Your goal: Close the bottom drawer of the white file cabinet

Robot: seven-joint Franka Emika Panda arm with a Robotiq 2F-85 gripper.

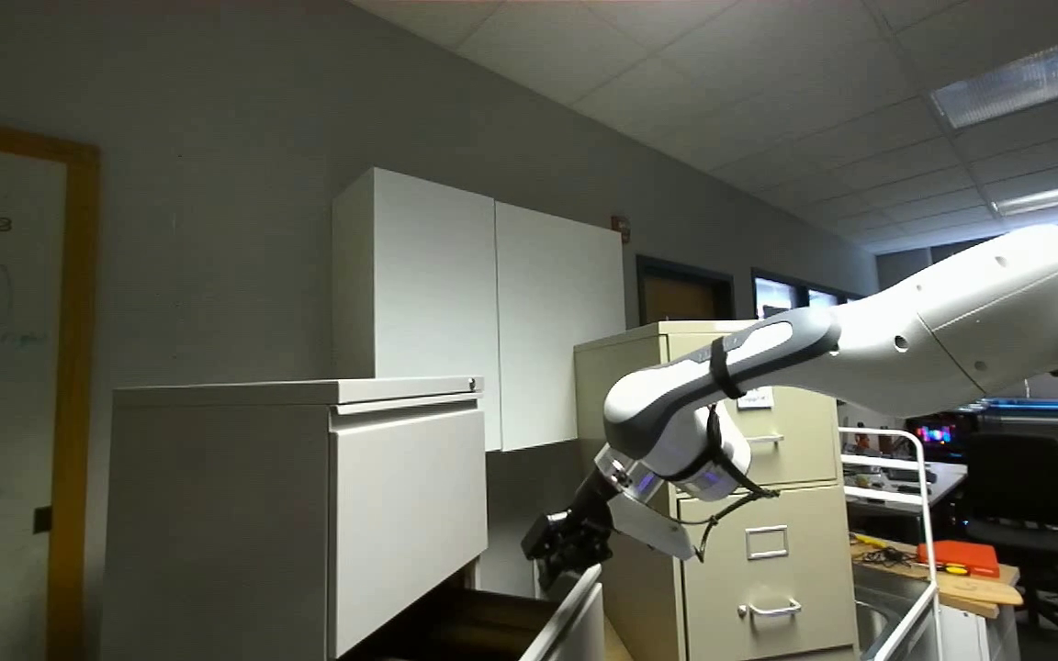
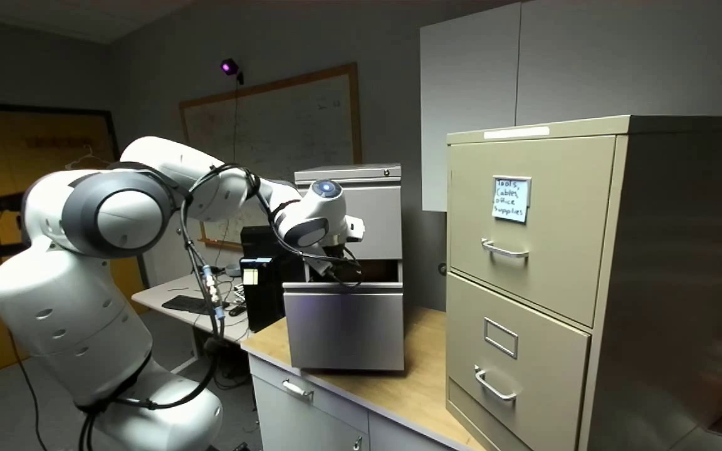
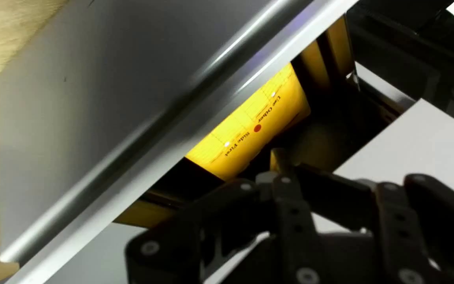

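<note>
The white file cabinet (image 1: 221, 514) also shows in an exterior view (image 2: 370, 219). Its upper drawer is shut. Its bottom drawer (image 1: 586, 624) stands pulled out; its flat front also shows in an exterior view (image 2: 345, 332) and fills the upper left of the wrist view (image 3: 105, 102). My black gripper (image 1: 555, 551) is at the drawer's opening, on the cabinet side of the drawer front's top edge. In the wrist view the gripper (image 3: 290, 169) is dark against the drawer's interior. Whether it touches the drawer is unclear. I see nothing held, and its finger gap is unclear.
A yellow envelope (image 3: 258, 122) with print lies inside the drawer. The cabinet stands on a wooden counter (image 2: 427, 332). A beige cabinet (image 2: 524, 300) stands beside it. White wall cupboards (image 1: 492, 312) hang behind. A black computer case (image 2: 261, 275) stands on the cabinet's far side.
</note>
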